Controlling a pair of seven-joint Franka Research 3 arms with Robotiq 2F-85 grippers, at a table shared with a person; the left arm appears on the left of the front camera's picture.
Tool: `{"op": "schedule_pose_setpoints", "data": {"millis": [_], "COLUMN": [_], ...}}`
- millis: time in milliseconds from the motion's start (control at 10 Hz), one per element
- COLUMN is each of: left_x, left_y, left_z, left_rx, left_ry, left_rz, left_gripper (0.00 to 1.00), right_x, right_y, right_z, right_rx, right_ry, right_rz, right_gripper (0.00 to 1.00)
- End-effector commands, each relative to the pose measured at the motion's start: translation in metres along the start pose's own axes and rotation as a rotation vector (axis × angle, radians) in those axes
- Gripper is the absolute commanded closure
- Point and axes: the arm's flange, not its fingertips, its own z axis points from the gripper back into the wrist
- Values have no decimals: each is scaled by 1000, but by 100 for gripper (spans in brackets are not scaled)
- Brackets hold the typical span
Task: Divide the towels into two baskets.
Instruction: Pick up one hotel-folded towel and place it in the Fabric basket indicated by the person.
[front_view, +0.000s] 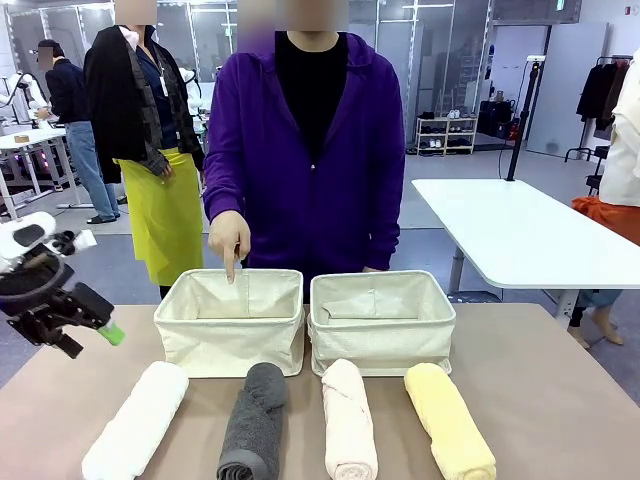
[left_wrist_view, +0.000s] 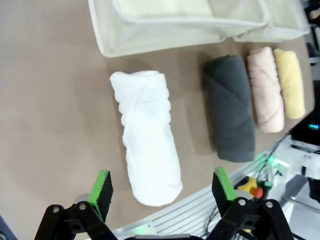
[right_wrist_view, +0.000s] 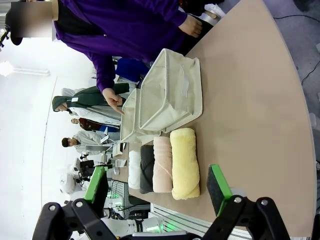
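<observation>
Left gripper (left_wrist_view: 162, 186) gapes wide, empty, aimed at the white towel (left_wrist_view: 147, 140), first in a row of four before the baskets (front_view: 228, 340). Right gripper (right_wrist_view: 157, 187) is likewise wide and empty. Best to straddle the roll's middle, squeeze deep, lift level.

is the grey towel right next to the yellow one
No, the pale pink towel lies between the dark grey towel and the yellow towel in the row.

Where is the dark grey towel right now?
Front view: the dark grey towel lies second from the robot's left, between the white towel and pink towel, in front of the left basket.
</observation>
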Motion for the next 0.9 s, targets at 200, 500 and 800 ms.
{"op": "schedule_pose_setpoints", "data": {"millis": [200,500,800], "left_x": [-60,-70,-75], "left_y": [-4,-7,-3], "left_z": [-66,-96,-124], "left_rx": [101,139,167], "left_ry": [30,65,104], "left_rz": [141,191,223], "left_gripper": [0,0,0], "right_x": [-1,-1,-1], "right_y": [2,2,2], "right_z": [2,2,2], "right_rx": [18,18,18], "right_ry": [-10,-10,-10], "right_rz": [10,10,10], "right_gripper": [0,0,0]}}
